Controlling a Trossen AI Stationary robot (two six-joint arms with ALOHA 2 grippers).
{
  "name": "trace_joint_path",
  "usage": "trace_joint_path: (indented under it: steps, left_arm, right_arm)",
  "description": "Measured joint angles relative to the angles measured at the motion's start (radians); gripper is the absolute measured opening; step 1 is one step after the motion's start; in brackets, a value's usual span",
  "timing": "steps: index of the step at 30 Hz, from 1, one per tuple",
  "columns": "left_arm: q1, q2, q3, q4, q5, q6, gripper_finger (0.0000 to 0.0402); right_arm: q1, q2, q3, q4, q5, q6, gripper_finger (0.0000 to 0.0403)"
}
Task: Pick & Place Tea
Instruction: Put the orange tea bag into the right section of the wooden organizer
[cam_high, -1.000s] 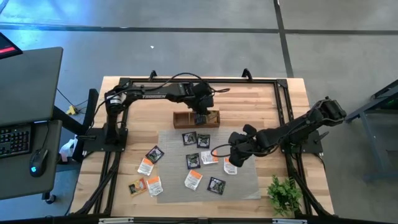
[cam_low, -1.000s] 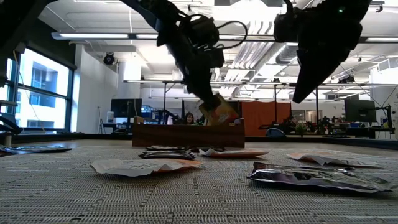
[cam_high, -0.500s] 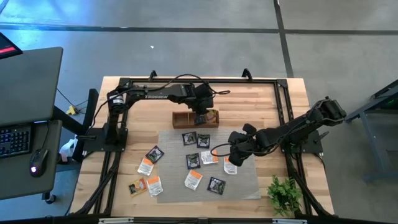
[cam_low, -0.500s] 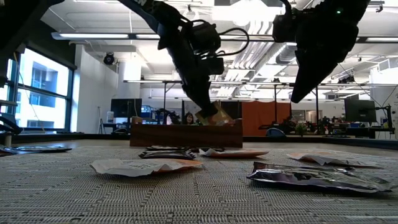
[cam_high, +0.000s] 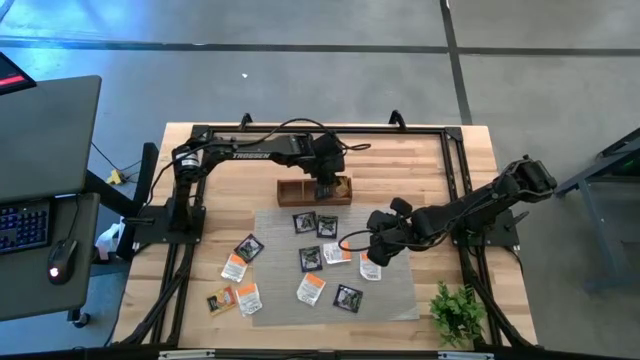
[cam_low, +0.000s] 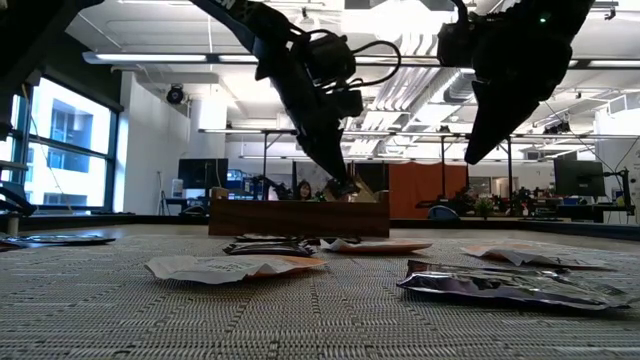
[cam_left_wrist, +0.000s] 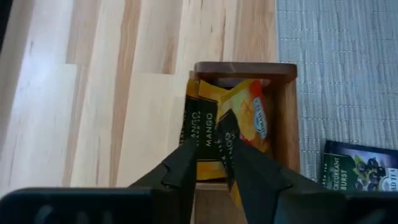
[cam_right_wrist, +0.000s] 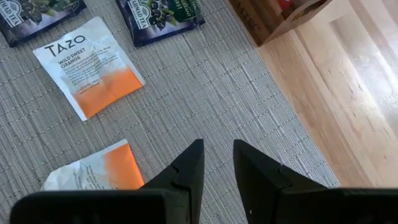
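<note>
My left gripper (cam_high: 326, 186) is at the box (cam_high: 300, 192)'s right end; my right gripper (cam_high: 372, 255) waits over the mat (cam_high: 400, 300).

High: sachets (cam_high: 312, 288) scattered on the mat, more on the wood to its left.
Low: left fingertips dip behind the box rim.
Left wrist: jaws slightly parted around a yellow sachet (cam_left_wrist: 249, 118) lying in the end compartment, walls close.
Right wrist: jaws slightly apart, empty, above bare weave near the mat edge.

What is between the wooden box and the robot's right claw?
In the high view, two black tea sachets lie on the grey mat between the wooden box and the right gripper, plus a white-and-orange sachet beside that gripper.
</note>
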Motion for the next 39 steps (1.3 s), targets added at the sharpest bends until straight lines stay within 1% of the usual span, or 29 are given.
trace_joint_path:
  steps: [4,6,8,10,14,17,20,22,25,27,31,33,35,37,39]
  left_arm:
    - [0.000,-0.006,0.000,-0.032,-0.025,-0.009,0.0105]
    - [0.000,-0.037,-0.001,-0.076,-0.033,-0.035,0.0101]
    - [0.000,-0.076,0.018,-0.144,-0.055,-0.051,0.0094]
    - [0.000,-0.120,0.034,-0.248,-0.084,-0.062,0.0086]
    - [0.000,-0.236,0.039,-0.382,-0.093,-0.105,0.0074]
    - [0.000,-0.351,0.029,-0.467,-0.090,-0.158,0.0069]
    - [-0.010,-0.469,-0.013,-0.495,-0.088,-0.186,0.0069]
    - [-0.020,-0.555,-0.074,-0.520,-0.093,-0.210,0.0069]
    - [-0.065,-0.702,-0.212,-0.484,-0.098,-0.272,0.0069]
    - [-0.105,-0.806,-0.337,-0.453,-0.117,-0.318,0.0069]
    - [-0.218,-0.989,-0.607,-0.309,-0.121,-0.465,0.0069]
    - [-0.277,-1.064,-0.721,-0.247,-0.115,-0.541,0.0069]
    - [-0.333,-1.119,-0.808,-0.189,-0.113,-0.619,0.0069]
    - [-0.383,-1.154,-0.871,-0.183,-0.108,-0.698,0.0069]
    - [-0.422,-1.164,-0.908,-0.184,-0.077,-0.762,0.0069]
  right_arm:
    - [0.000,0.000,0.000,0.000,0.020,-0.001,0.0083]
    - [-0.001,0.000,0.000,0.004,0.043,-0.021,0.0083]
    - [-0.001,0.000,0.000,0.020,0.075,-0.053,0.0083]
    - [-0.001,0.000,0.000,0.054,0.099,-0.090,0.0083]
    - [-0.001,0.000,0.000,0.167,0.128,-0.205,0.0083]
    - [-0.005,0.000,0.000,0.283,0.181,-0.304,0.0083]
    - [-0.022,0.000,0.000,0.381,0.193,-0.350,0.0083]
    - [-0.037,0.000,0.000,0.414,0.169,-0.349,0.0083]
    - [-0.055,0.000,0.000,0.415,0.138,-0.347,0.0083]
    - [-0.066,0.000,-0.008,0.427,0.144,-0.329,0.0083]
    - [-0.100,0.000,-0.041,0.475,0.147,-0.309,0.0083]
    - [-0.121,0.000,-0.066,0.539,0.145,-0.327,0.0083]
    - [-0.145,0.000,-0.092,0.619,0.142,-0.351,0.0083]
    - [-0.175,0.000,-0.116,0.721,0.129,-0.391,0.0083]
    - [-0.208,0.000,-0.143,0.840,0.087,-0.430,0.0083]
